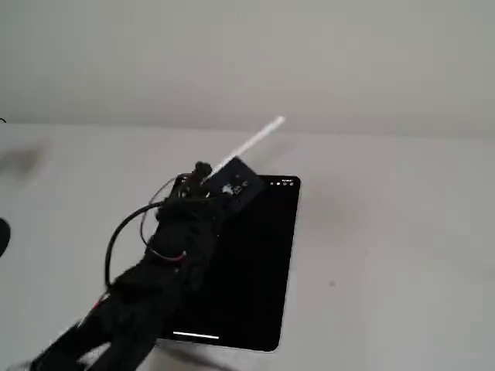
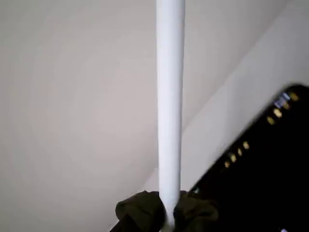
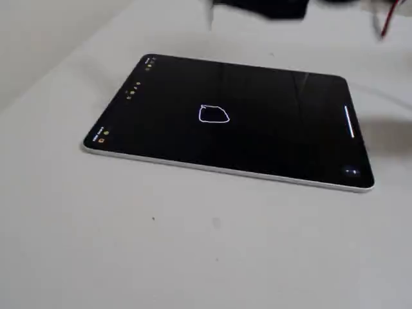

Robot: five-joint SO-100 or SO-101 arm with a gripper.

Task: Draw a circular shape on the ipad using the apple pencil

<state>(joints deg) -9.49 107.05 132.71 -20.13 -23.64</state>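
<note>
Right up close in the wrist view we see the apple pencil [image 2: 170, 106], the jaws clamped on its lower end. We spot the gripper [image 1: 220, 184] raised over the ipad [image 3: 257, 145], pencil angled up and away. On the black screen sits the circular shape [image 3: 213, 114]. Toolbar icons are too tiny to read. The ipad lies flat on the pale desk [image 3: 193, 244].

One fixed view faces you from behind the arm, high, over the ipad [image 1: 255, 263]. Another sits low and close beside that tablet. Your wrist view looks along the apple pencil [image 2: 170, 111], catching the tablet's corner.
</note>
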